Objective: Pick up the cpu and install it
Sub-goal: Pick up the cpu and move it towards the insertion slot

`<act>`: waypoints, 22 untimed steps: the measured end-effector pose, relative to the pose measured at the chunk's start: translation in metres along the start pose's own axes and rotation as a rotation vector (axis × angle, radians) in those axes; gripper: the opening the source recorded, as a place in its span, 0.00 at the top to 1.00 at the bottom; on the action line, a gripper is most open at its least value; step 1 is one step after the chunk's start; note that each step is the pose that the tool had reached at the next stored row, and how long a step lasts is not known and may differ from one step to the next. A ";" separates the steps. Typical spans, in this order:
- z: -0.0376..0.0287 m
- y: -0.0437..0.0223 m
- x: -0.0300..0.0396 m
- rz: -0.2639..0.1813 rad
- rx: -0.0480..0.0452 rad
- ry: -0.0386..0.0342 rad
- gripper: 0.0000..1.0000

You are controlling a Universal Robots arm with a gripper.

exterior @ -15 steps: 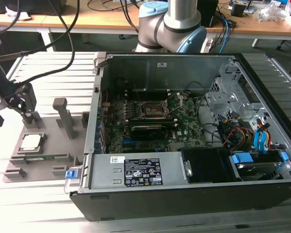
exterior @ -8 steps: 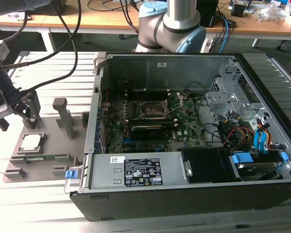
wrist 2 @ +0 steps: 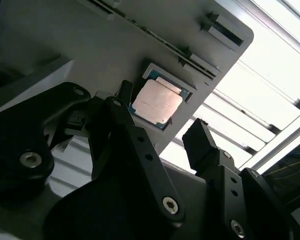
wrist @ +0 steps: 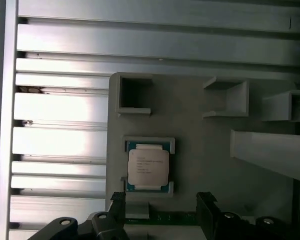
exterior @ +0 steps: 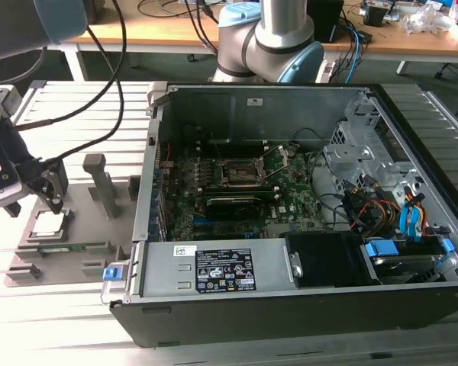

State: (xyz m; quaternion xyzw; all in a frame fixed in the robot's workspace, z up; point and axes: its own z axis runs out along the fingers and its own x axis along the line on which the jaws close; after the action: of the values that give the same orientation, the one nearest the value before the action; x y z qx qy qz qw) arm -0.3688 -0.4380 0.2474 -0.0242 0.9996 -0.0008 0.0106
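Your pincer [wrist: 161, 197] hangs wide open and empty just above the cpu [wrist: 147, 167], seated in the grey holder [wrist: 200, 165] on the tabletop [wrist: 60, 107]; descend off-centre and a finger could strike the chip's top or tilt it in its recess.

**Soft room light, glare off the wrist cameras**

I am seeing even overhead light falling across the exterior view, while the inside of the computer case [exterior: 244, 114] is sitting in shade. In the second wrist view the table slats [wrist 2: 275, 65] are blowing out white, and the cpu [wrist 2: 156, 102] is catching a warm sheen.
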 end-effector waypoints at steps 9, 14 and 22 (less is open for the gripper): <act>0.0170 0.0017 0.0026 -0.007 -0.0011 0.0193 0.32; 0.0280 0.0044 0.0027 -0.007 -0.0013 0.0193 0.32; 0.0376 0.0073 0.0031 -0.007 -0.0020 0.0193 0.32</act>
State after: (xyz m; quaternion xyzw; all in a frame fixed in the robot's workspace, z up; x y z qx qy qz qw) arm -0.3715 -0.4309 0.2097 -0.0277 0.9996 -0.0001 0.0010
